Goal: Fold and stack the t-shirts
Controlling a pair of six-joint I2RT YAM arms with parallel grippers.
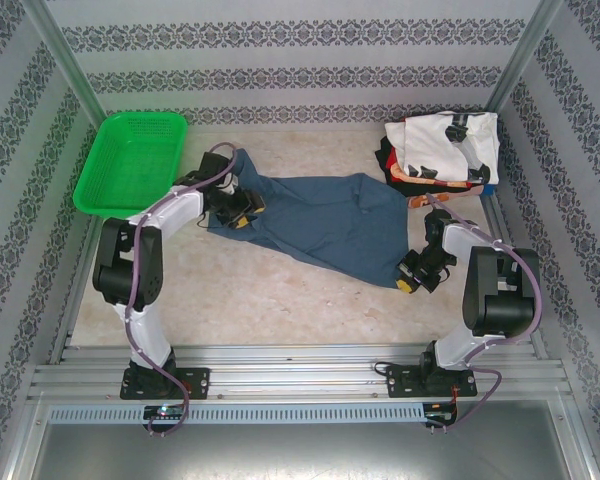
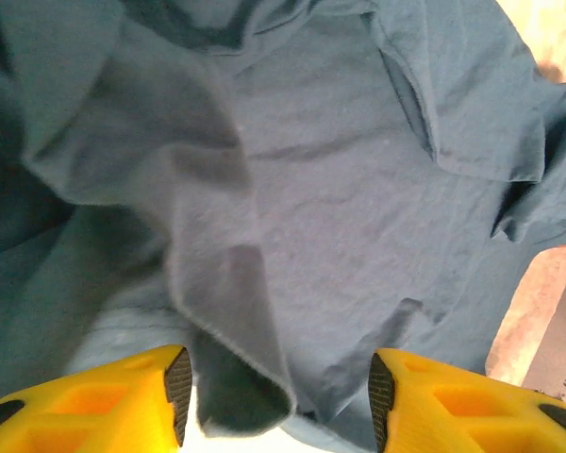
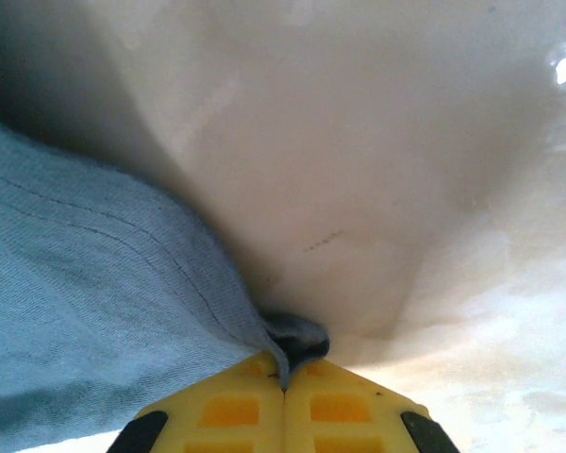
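A dark slate-blue t-shirt (image 1: 325,225) lies rumpled across the middle of the table. My left gripper (image 1: 242,212) hovers over its left end. In the left wrist view its yellow jaws (image 2: 279,396) stand open, and a loose fold of the blue cloth (image 2: 255,359) hangs between the pads without being pinched. My right gripper (image 1: 412,280) is at the shirt's near right corner. The right wrist view shows that gripper (image 3: 284,373) shut on the hem of the blue shirt (image 3: 94,311). A heap of other t-shirts (image 1: 445,150), white with print on top, sits at the back right.
A green mesh basket (image 1: 130,160) stands at the back left, close to my left arm. Patterned walls enclose the table on three sides. Bare tabletop (image 1: 280,300) lies in front of the blue shirt between the two arms.
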